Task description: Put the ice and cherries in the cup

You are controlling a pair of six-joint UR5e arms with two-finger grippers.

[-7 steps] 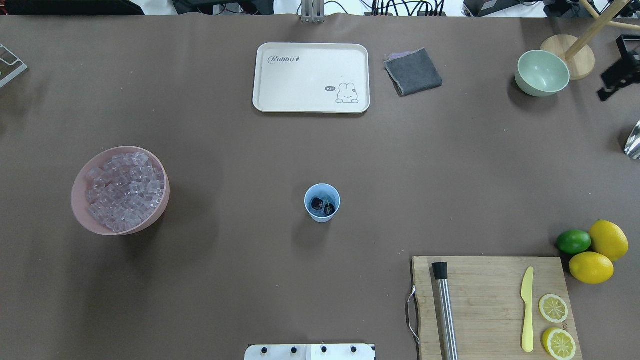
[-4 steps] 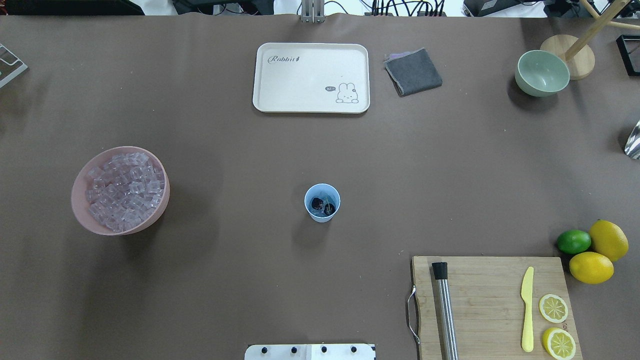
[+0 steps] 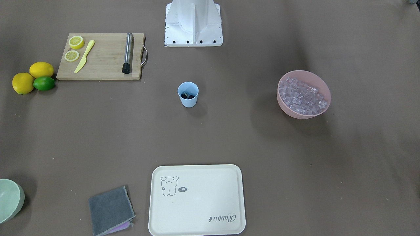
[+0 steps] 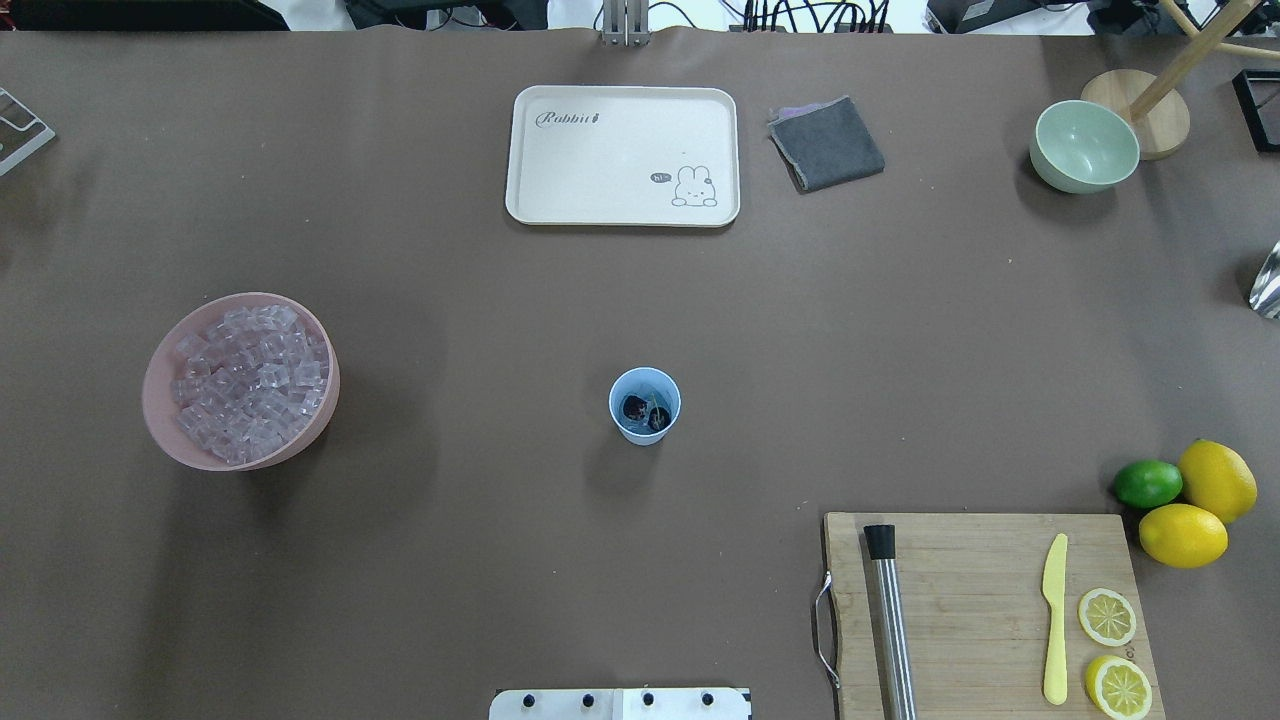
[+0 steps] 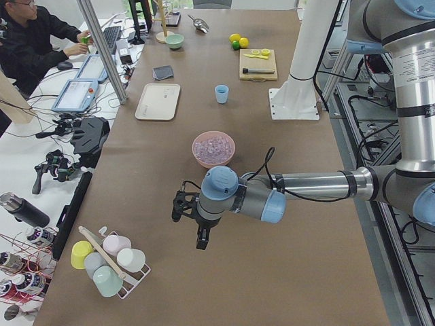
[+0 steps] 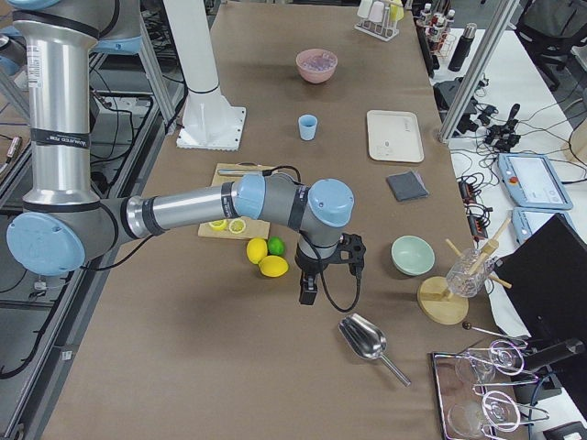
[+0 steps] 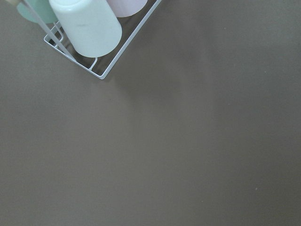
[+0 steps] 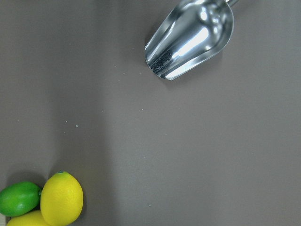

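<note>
Cherries (image 4: 634, 407) lie inside the light-blue cup (image 3: 188, 101), which stands upright near the middle of the table (image 4: 450, 300), well apart from both arms. The left gripper (image 5: 201, 241) hangs low over bare tabletop at the table's left end, fingers pointing down; it is open. Just beside it stands a wire cup rack (image 5: 109, 261). Farther in, the ice (image 4: 250, 380) fills the pink bowl (image 4: 200, 457). The right gripper (image 6: 306, 295) hangs over the table's right end, likewise open, between a metal scoop (image 6: 365, 337) and the lemons (image 6: 272, 266) with a lime (image 6: 275, 245).
</note>
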